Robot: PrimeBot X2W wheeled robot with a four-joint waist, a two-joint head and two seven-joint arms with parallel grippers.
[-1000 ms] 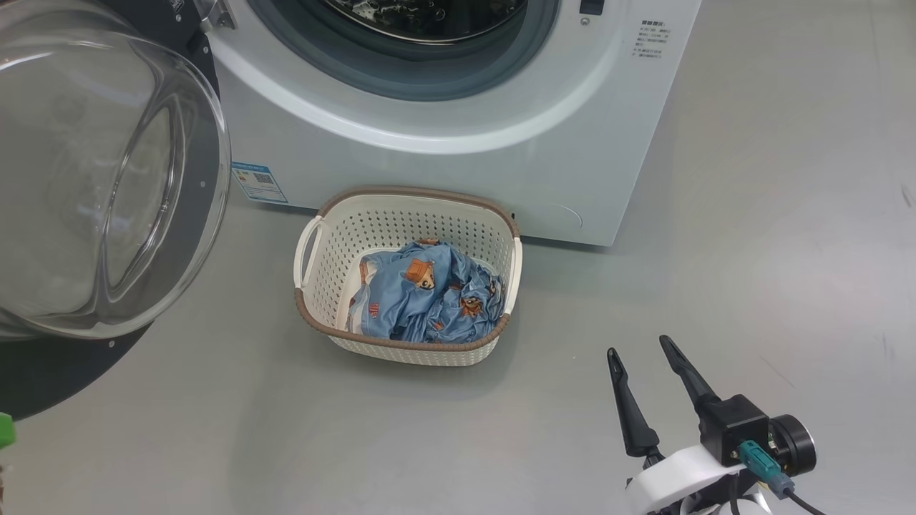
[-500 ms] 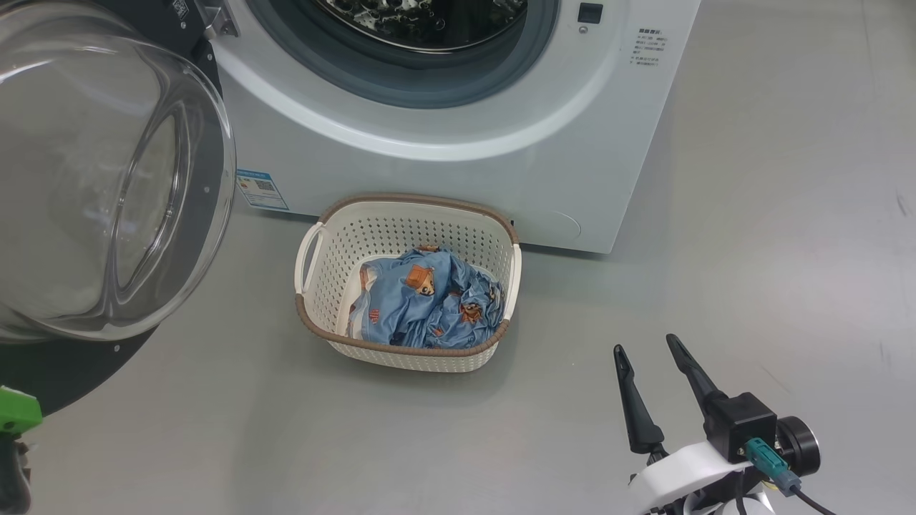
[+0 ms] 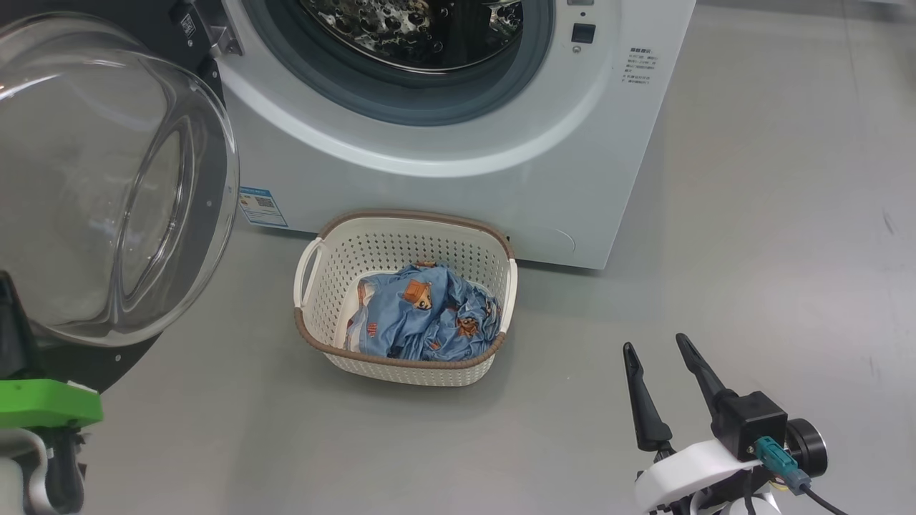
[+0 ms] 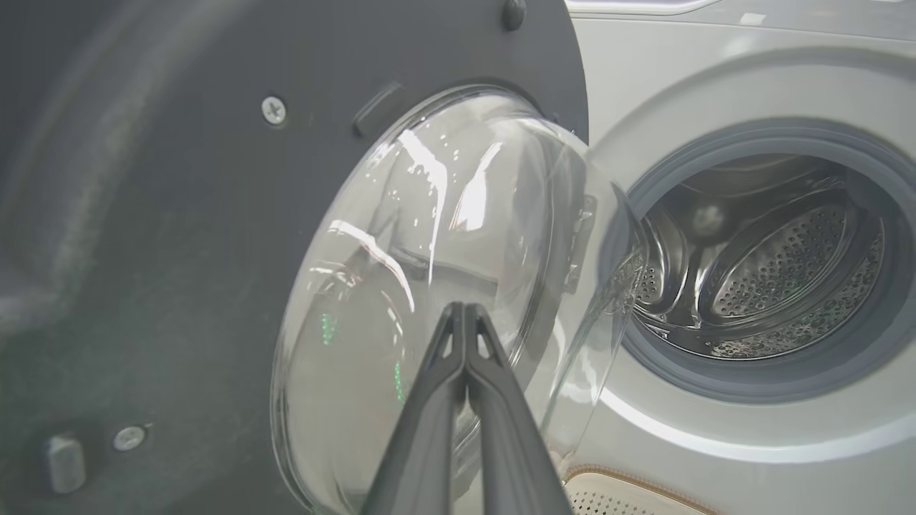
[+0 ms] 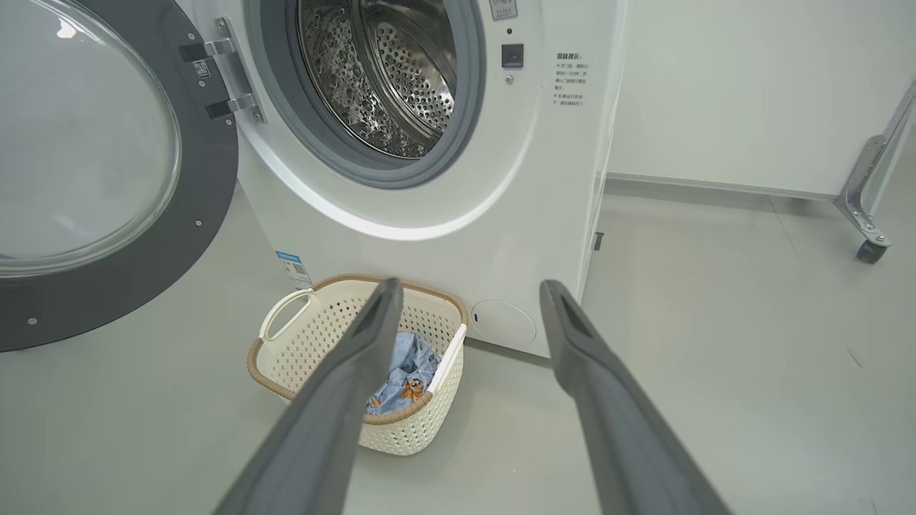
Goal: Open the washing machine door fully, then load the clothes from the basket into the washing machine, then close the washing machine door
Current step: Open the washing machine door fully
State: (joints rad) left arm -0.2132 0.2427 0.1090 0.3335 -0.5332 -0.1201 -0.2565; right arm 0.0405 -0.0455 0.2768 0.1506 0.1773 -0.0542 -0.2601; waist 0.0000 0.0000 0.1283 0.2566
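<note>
one basket [image 3: 415, 214] held bunched clothes [image 3: 422, 322], pieces uncountable, in front of one washing machine [image 3: 444, 193]. its one door [image 5: 204, 193] stood open, edge cut off. left gripper [image 4: 465, 309] was closed, empty; right gripper [image 3: 655, 343] wide apart, empty.

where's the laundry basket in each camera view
head view: the basket sits centre, below the washing machine.
left wrist view: a sliver of basket at the bottom edge, right of centre.
right wrist view: basket lower left of centre.
shared landmark: the open washing machine door.
</note>
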